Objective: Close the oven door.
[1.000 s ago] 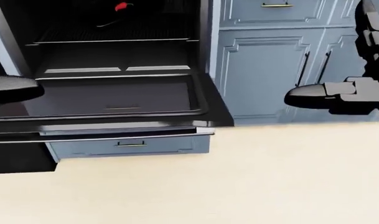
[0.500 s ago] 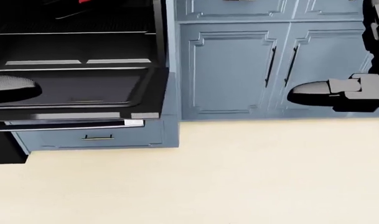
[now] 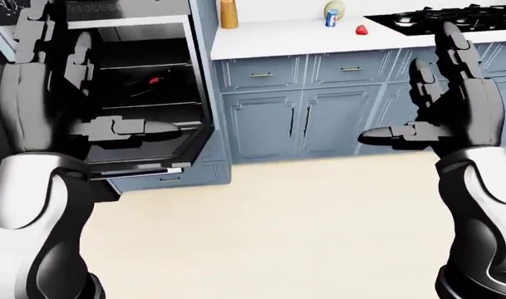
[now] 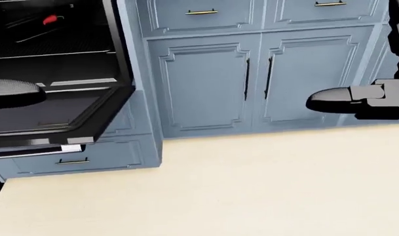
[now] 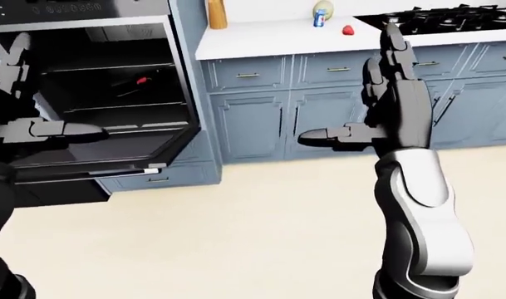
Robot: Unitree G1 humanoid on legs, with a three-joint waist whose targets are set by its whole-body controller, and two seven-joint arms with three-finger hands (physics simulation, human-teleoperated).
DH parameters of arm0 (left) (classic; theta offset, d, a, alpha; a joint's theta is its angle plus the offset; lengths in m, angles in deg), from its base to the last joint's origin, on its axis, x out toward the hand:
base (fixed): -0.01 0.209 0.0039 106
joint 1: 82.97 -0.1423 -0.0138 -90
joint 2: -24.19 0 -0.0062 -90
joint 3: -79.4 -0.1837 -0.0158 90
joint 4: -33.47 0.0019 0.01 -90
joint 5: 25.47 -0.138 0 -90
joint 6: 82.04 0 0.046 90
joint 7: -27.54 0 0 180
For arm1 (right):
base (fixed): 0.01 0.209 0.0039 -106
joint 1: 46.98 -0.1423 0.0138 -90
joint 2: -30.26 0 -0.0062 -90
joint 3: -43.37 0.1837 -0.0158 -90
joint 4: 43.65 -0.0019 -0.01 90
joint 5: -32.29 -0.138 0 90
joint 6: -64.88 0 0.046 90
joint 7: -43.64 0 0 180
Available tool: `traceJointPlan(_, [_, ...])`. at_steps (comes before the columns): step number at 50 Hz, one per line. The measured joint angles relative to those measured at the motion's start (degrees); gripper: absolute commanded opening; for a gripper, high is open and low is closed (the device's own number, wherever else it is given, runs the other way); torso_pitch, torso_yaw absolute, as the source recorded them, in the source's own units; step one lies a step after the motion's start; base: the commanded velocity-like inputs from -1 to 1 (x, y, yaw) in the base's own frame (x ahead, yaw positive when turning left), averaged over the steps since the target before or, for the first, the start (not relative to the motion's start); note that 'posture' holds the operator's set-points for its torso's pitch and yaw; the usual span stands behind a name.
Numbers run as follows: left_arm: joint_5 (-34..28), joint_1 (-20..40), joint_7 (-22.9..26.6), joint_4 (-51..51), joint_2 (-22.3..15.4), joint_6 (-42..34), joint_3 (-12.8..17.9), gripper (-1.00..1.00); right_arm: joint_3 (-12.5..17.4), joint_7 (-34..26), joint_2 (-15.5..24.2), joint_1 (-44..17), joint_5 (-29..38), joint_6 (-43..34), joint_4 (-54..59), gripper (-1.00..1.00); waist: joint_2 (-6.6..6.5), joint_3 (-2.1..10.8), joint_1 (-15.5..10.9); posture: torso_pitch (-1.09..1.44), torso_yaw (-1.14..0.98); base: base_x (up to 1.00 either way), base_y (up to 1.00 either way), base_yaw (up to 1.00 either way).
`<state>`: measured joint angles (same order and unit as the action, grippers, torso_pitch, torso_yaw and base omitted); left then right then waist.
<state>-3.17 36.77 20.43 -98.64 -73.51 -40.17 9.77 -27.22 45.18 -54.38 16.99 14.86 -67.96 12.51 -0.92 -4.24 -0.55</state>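
— Left hand (image 3: 49, 93)?
— Open, empty, thumb over the door (image 4: 52, 115). Right hand (image 5: 394, 115) likewise spread, before the cabinets (image 4: 251, 78).
— And the door?
— Down flat at the views' left, long edge running left-right. Eye views show a counter (image 3: 294, 28) (bottle (image 3: 228, 14), can (image 3: 331, 17)); head view doesn't.

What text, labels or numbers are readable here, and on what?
None readable.
Oven control panel: a row of light marks, too small to read.
Blue can on the counter: label blurred, unreadable.
Pale tag on the open oven door: blank or too small to tell.
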Motion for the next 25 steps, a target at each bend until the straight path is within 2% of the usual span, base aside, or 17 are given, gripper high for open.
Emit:
traceJointPlan(9, [0.5, -0.1, -0.4, 0.6, -0.1, -0.7, 0.1, 1.00, -0.2, -0.6, -0.1, -0.4, 0.7, -0.5, -0.2, 1.00, -0.20, 0.50, 1.3, 0.00, 0.00, 0.72, 0.14, 0.00])
traceJointPlan(12, [0.9, 0.4, -0.5, 0.8, -0.4, -0.9, 0.2, 1.00, -0.1, -0.5, 0.2, -1.2, 0.6, -1.0, -0.4, 1.00, -1.06, 0.64, 2.1, 0.00, 0.00, 0.72, 0.16, 0.00])
traceJointPlan(14, [1.1, 0.6, -0.7, 0.9, -0.7, -0.9, 0.4, 1.00, 0.0, -0.5, 0.5, -1.7, 0.5, -1.2, -0.7, 1.00, -2.23, 0.99, 2.5, 0.00, 0.00, 0.73, 0.17, 0.00])
traceJointPlan(15, [1.1, 0.7, -0.8, 0.8, -0.9, -0.8, 0.7, 1.00, -0.1, -0.5, 0.6, -1.9, 0.4, -1.1, -0.9, 1.00, -3.26, 1.29, 2.3, 0.00, 0.00, 0.75, 0.19, 0.00])
traceJointPlan(16, [1.1, 0.5, -0.9, 0.9, -1.1, -0.7, 1.1, 1.00, -0.3, -0.6, 0.2, -2.0, 0.4, -0.9, -1.2, 1.00, -3.46, 1.20, 1.5, 0.00, 0.00, 0.75, 0.19, 0.00])
traceJointPlan(17, [1.1, 0.1, -1.0, 1.0, -1.0, -0.7, 1.4, 1.00, -0.7, -0.6, -0.2, -1.4, 0.2, -0.8, -1.5, 1.00, -3.09, 0.57, 1.3, 0.00, 0.00, 0.75, 0.19, 0.00])
traceJointPlan(18, [1.0, -0.4, -1.3, 1.1, -1.0, -1.0, 1.7, 1.00, -1.2, -0.8, -0.4, -1.1, 0.0, -1.0, -1.3, 1.00, -3.18, 0.48, 1.2, 0.00, 0.00, 0.76, 0.19, 0.00])
traceJointPlan(20, [1.0, -0.1, -1.6, 1.5, -1.2, -1.5, 1.8, 1.00, -1.6, -1.1, -0.3, -1.0, -0.3, -1.6, -0.6, 1.00, -3.03, 1.09, 0.8, 0.00, 0.00, 0.76, 0.19, 0.00])
traceJointPlan(25, [1.5, 0.5, -1.6, 0.5, -1.6, -0.9, 1.7, 1.00, -0.6, -0.7, 0.1, -1.6, -0.1, -1.4, -1.0, 1.00, -1.46, 1.95, 0.0, 0.00, 0.00, 0.77, 0.14, 0.00])
